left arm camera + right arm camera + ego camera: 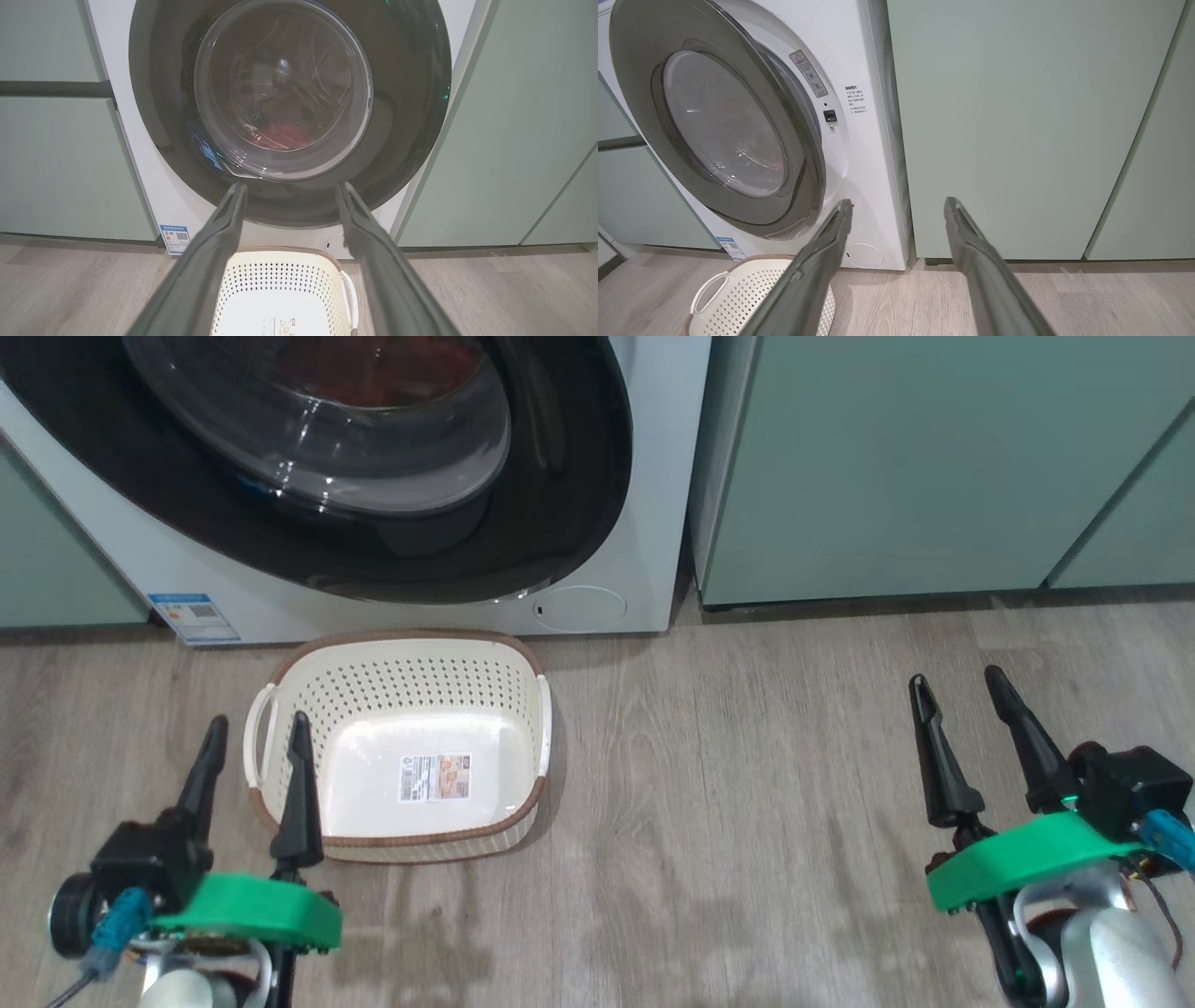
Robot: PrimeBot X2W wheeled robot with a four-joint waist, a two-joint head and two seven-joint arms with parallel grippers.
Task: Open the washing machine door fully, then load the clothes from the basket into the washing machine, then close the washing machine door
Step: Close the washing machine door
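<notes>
**Laundry corner, listed outward from the basket**

- Left hand (pixel 260 719): at the basket's near left corner, fingers spread wide, holding nothing.
- Right hand (pixel 954 675): well to the right of the basket, over bare floor, fingers likewise apart and holding nothing.
- Floor (pixel 728 784): grey-brown wood-look planks, matt, carrying the basket.
- Basket (pixel 411 637): cream perforated plastic with a brown braided rim and white side handles. It stands upright, and a label sticker (pixel 435 777) shows on its bare bottom.
- Washing machine (pixel 663 523): white front-loader just behind the basket, with a blue energy sticker (pixel 196 618) low on its left and a small round flap (pixel 581 609) low on its right.
- Washing machine door (pixel 579 504): glossy black rim around a bulging glass bowl. It is ajar, and in the right wrist view its latch edge stands off the front panel.
- Clothes (pixel 282 135): a red patch behind the door glass, inside the drum.
- Cabinets (pixel 934 467): pale green flat fronts flanking the machine on both sides, behind the basket.
</notes>
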